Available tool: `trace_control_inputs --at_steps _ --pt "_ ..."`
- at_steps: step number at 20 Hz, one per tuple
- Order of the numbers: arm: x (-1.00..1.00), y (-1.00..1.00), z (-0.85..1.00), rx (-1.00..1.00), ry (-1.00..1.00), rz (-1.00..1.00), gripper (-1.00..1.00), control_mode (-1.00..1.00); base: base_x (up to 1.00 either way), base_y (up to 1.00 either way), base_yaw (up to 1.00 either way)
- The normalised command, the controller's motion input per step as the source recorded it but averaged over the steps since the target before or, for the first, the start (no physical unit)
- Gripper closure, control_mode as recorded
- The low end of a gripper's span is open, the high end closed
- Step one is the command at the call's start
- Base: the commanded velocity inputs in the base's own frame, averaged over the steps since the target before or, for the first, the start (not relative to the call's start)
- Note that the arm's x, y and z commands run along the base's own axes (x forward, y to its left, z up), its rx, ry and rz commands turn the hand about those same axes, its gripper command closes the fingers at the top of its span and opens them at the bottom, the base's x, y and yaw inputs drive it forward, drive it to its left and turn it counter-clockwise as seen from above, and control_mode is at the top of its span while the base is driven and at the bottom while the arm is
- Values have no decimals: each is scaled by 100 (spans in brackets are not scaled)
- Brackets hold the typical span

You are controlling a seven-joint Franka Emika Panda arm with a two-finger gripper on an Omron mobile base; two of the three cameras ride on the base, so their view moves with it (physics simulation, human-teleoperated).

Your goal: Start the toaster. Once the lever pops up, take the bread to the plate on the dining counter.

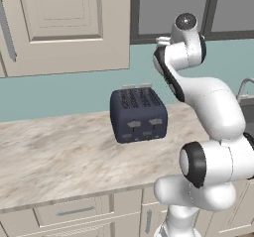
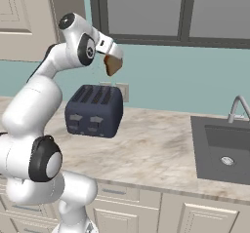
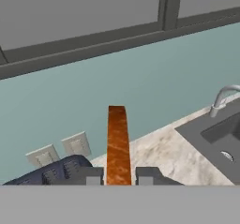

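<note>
The dark navy-blue toaster (image 1: 138,114) (image 2: 94,111) stands on the marble worktop, its slots facing up. High above it, my gripper (image 2: 113,57) (image 3: 118,176) is shut on the bread (image 2: 113,65) (image 3: 117,145), a brown toasted slice held in the air well clear of the toaster. In the hand view the slice stands edge-on between the two fingertips (image 3: 91,175), with the toaster's top (image 3: 51,172) low at the left. The plate and the dining counter are out of view.
A dark sink (image 2: 225,148) with a curved tap (image 2: 238,108) lies to the right of the toaster. Wall sockets (image 3: 60,149) sit on the teal wall behind it. A cream wall cabinet (image 1: 64,23) hangs at upper left, a window (image 2: 171,10) above the sink.
</note>
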Motion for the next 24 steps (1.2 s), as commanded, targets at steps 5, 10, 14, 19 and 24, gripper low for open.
trace_control_inputs --at_steps 5,10,14,19,24 --pt "-56 -34 41 5 0 -13 100 -100 0 0 0" --pt "-68 -31 29 5 -3 -14 100 -100 0 0 0" --pt "-65 -29 29 5 -1 -13 100 -100 0 0 0" --pt "-58 -27 29 4 -1 -11 100 -100 0 0 0" --pt "-33 -3 5 0 -2 -6 100 -100 0 0 0"
